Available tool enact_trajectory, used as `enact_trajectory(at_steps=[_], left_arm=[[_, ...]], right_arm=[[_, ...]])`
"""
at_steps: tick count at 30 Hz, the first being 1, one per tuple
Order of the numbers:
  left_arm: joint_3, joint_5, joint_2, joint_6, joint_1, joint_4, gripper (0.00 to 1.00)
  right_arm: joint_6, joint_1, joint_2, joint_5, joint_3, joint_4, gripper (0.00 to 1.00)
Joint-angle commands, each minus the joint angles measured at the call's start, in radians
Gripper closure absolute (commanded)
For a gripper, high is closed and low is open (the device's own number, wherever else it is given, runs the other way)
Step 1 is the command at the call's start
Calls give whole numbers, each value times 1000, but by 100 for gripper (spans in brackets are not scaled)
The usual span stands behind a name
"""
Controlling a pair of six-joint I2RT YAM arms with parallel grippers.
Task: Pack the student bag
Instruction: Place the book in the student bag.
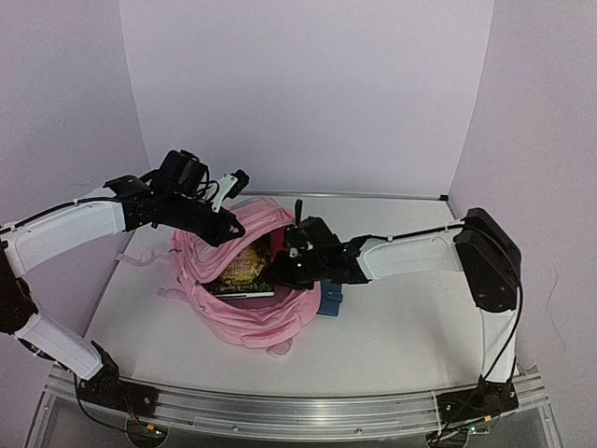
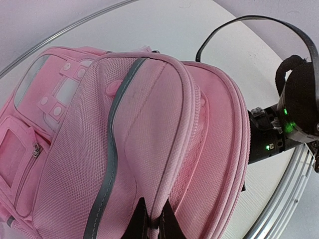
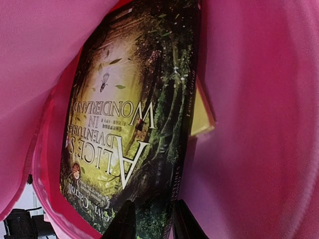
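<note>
1. From above, the student bag [image 1: 247, 317] lies open on the bench [image 1: 401, 317], between the two tools. The left tool [image 1: 222, 224] grips its far rim. The right tool [image 1: 284, 254] sits at a book [image 1: 242, 266] lying in the opening, and a blue object [image 1: 332, 301] lies beneath the right arm.
2. At the left wrist, the left tool [image 2: 151, 219] is pinched tight on a fold of the student bag [image 2: 149, 124], which spreads out ahead of it.
3. At the right wrist, the right tool [image 3: 153, 221] straddles the near edge of the book [image 3: 134, 109], with the student bag [image 3: 259, 124] on both sides. I cannot tell whether its fingers press the cover. A yellow item [image 3: 202, 119] peeks out beyond the book.
</note>
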Motion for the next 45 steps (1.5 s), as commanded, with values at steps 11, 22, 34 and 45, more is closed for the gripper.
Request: enact_trajectory(at_steps=[11, 22, 34, 45], left_arm=[[27, 29, -33, -1, 5, 167, 100], [28, 24, -26, 2, 4, 165, 100], [30, 20, -23, 3, 4, 163, 100], [31, 33, -17, -1, 5, 164, 100]], right_arm=[[-144, 51, -38, 122, -21, 74, 56], [-205, 143, -75, 160, -89, 64, 45], [-207, 143, 42, 270, 42, 19, 71], [-179, 134, 128, 434, 152, 25, 75]])
